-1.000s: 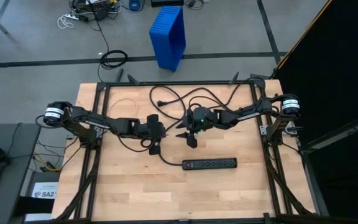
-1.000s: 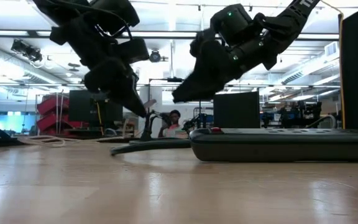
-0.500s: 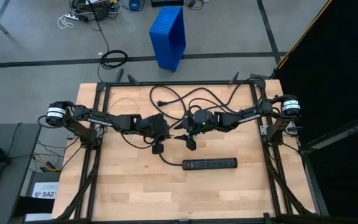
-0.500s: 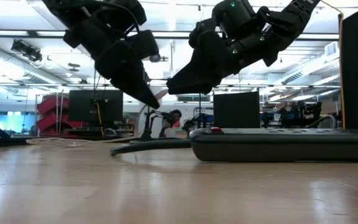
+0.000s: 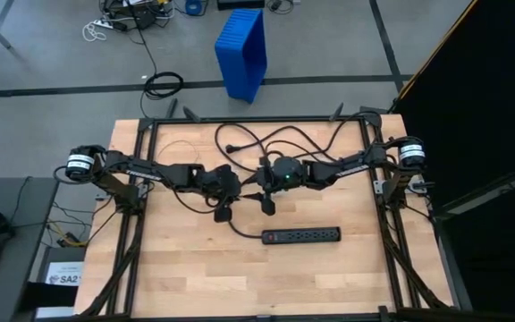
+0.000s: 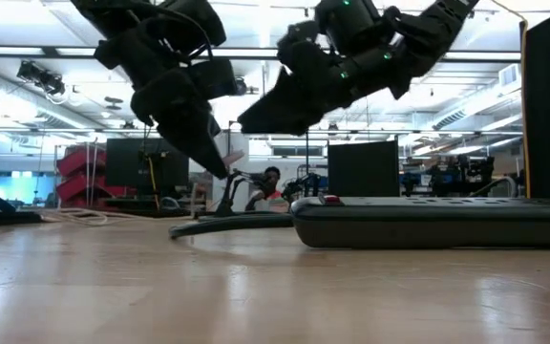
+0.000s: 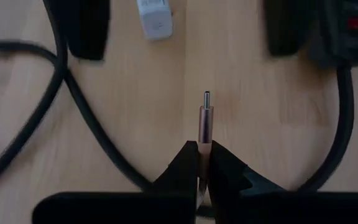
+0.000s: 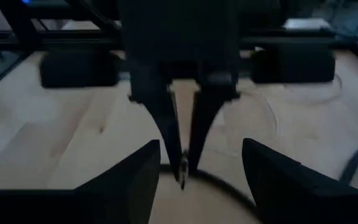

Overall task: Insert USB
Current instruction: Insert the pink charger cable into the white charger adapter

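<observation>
Plug (image 7: pixel 205 118) pinched and pointing forward, that's the picture from the left wrist: the left gripper (image 7: pixel 202 163) has its fingers closed on the plug's coppery sleeve, with the little metal tip sticking out clear of the fingertips, above bare wood. From overhead the left gripper (image 5: pixel 223 199) hangs over the middle of the table (image 5: pixel 186 277), nearly nose to nose with the right gripper (image 5: pixel 265 199). The right wrist view looks straight at the left arm's closed fingers; the right gripper's own fingers (image 8: pixel 129 186) stand wide apart, holding nothing. A small white adapter (image 7: pixel 155 17) lies on the wood ahead of the plug, and the black power strip (image 5: pixel 301 235) sits nearer the table's front edge.

Handling, as I judge it: this plug is feather-light and stiff, but small and smooth, so it could twist or slip in the pads if pushed off-axis. The thin cable behind it will be limp and offer no steering. Best hold looks like the sleeve, close behind the tip, squarely, with the tip left free. Too hard a shove at an angle could bend that tip.
</observation>
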`<state>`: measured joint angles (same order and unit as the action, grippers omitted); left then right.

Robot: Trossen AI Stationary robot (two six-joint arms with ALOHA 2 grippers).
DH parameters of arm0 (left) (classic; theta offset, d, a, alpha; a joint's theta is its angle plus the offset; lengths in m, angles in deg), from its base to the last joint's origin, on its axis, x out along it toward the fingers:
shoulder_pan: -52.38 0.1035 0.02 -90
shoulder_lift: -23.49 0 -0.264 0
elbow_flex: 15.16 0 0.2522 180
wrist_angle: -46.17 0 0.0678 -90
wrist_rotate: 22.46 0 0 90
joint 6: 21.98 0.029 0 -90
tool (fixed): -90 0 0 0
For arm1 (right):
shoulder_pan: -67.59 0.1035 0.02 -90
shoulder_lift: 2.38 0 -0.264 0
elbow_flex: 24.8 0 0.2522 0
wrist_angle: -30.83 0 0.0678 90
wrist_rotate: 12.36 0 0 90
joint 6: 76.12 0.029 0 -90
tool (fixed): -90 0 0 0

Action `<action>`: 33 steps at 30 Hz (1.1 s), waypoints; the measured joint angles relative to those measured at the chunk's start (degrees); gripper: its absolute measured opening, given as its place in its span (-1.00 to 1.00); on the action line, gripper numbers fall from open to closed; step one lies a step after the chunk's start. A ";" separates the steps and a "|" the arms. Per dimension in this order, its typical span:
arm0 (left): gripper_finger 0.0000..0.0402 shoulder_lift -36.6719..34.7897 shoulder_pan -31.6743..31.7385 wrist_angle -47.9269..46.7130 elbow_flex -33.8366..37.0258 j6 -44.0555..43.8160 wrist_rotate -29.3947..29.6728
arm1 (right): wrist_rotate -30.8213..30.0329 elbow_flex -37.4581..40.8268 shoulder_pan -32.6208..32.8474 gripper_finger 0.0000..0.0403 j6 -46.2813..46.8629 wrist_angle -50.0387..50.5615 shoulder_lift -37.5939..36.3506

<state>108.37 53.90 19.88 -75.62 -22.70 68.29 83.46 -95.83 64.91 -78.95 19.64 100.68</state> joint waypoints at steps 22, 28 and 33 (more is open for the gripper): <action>-1.00 0.00 0.00 0.18 0.09 1.58 0.07 | 0.22 -0.48 0.38 -0.05 3.28 -0.58 6.80; -1.00 0.00 0.00 0.19 0.09 1.73 0.07 | 0.22 -0.50 0.37 -0.14 3.32 -2.36 6.78; -1.00 0.00 0.00 0.36 0.09 1.73 0.07 | 0.22 -0.50 0.37 -0.31 3.32 -1.82 6.78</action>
<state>108.37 53.90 20.25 -75.53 -20.96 68.36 83.68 -96.34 65.28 -75.63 17.82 107.46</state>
